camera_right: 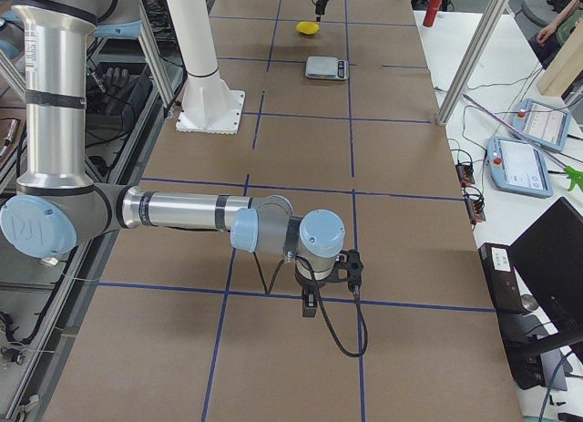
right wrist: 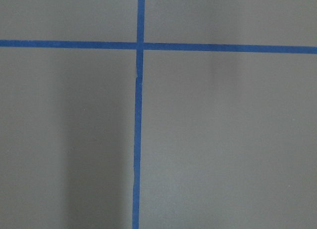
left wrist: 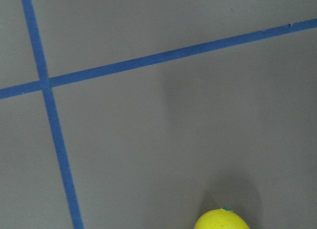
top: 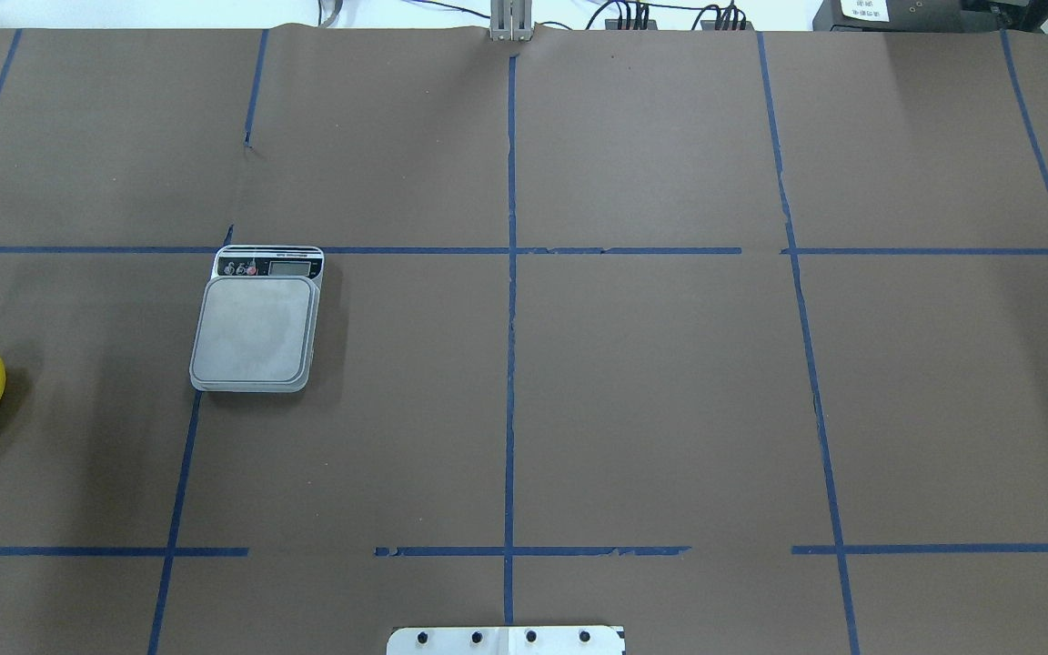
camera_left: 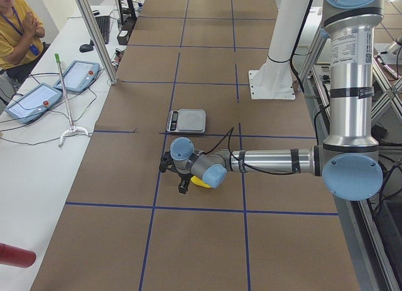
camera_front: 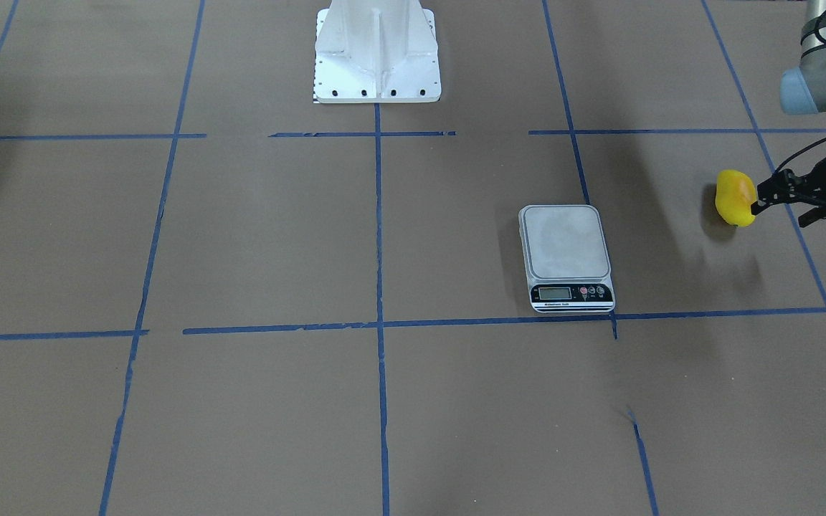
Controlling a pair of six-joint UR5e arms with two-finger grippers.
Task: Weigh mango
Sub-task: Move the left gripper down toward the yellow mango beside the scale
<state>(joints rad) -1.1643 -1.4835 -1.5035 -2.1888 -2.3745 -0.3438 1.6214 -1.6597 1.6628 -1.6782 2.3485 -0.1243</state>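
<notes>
Brown paper surface [top: 633,382], blue tape grid. mango [camera_front: 736,198] lying on it at robot's left end, apart from scale [camera_front: 565,251], whose platform is bare. left pincer [camera_front: 779,206] just beside fruit, looks spread to me, nothing in it. right pincer [camera_right: 328,285] well apart from it all, spread too. My guess: fruit light but glossy, slippery, bruises easy. I'd grab across narrow middle, gentle squeeze.

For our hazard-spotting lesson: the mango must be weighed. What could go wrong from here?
1. The left tool is beside the mango, not clearly around it; closing could nudge the rounded fruit away.
2. The scale stands apart, so a weak grip might drop the mango on the way.
</notes>
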